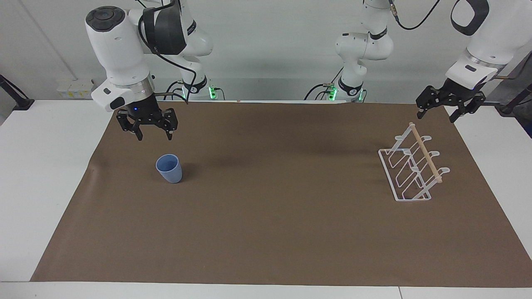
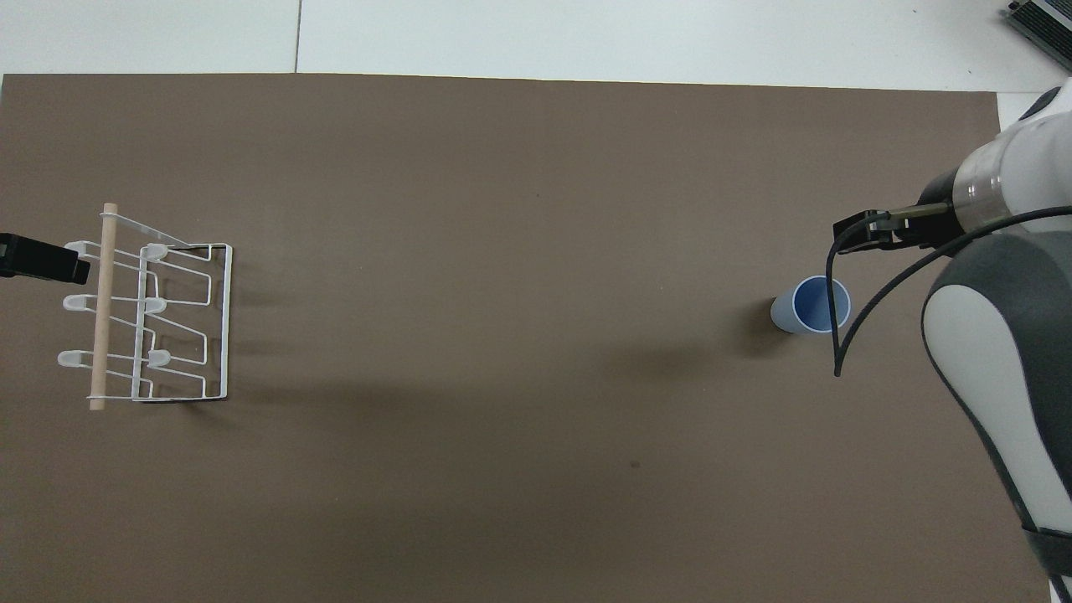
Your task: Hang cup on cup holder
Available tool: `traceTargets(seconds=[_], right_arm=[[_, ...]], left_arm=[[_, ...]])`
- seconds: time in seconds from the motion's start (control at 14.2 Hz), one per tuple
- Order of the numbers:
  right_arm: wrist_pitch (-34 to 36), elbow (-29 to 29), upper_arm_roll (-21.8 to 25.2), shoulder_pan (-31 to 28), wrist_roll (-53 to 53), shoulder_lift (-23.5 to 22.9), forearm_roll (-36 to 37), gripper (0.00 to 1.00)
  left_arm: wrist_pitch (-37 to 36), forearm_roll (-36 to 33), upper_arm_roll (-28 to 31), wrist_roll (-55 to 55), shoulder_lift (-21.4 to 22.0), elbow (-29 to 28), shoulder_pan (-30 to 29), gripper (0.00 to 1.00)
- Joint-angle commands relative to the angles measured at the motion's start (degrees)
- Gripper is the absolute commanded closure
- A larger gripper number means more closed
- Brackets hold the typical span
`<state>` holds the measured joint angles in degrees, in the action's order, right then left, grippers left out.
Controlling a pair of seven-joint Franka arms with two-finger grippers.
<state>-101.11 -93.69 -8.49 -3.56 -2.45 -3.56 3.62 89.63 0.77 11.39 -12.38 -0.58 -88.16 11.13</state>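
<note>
Claw, R, open above cup; L claw waits.

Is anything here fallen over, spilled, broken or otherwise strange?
Nothing stands out. The cup stands upright and looks empty on the brown mat. The cup holder sits upright on its base at the left arm's end, its prongs bare.

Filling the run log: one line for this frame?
cup upright on mat, untouched | right gripper open above it | left gripper open, waiting | cup holder empty
</note>
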Motion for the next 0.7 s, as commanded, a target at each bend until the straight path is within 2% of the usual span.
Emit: traceTargets(seconds=[0.0,0.14,0.35,0.49,0.63], right_arm=[[1.7,0.5,-0.4,-0.6,-0.4,0.7,-0.3,0.12],[2.0,0.4,-0.4,-0.6,-0.4,0.7,-0.3,0.11],[1.5,-0.4,-0.4,-0.6,-0.4,1.2,-0.4,0.11],[-0.3,-2.0,-0.4,-0.4,-0.5,1.3,-0.3,0.13],[-3.4,-6.0,-0.5,-0.2,-0.5,1.9,-0.3,0.16]], left_arm=[[-6.5,-0.7,-5.5,-0.5,-5.7,10.2,-5.1,0.00],[-6.3,-0.7,-6.1,-0.6,-4.4,9.2,-5.5,0.00],[-5.5,-0.7,-6.2,-0.6,1.5,1.3,-5.5,0.00],[-3.7,-0.9,-6.2,-0.7,2.6,-0.5,-5.0,0.00],[-2.9,-0.9,-6.2,-0.5,3.6,-2.6,-4.5,0.00]])
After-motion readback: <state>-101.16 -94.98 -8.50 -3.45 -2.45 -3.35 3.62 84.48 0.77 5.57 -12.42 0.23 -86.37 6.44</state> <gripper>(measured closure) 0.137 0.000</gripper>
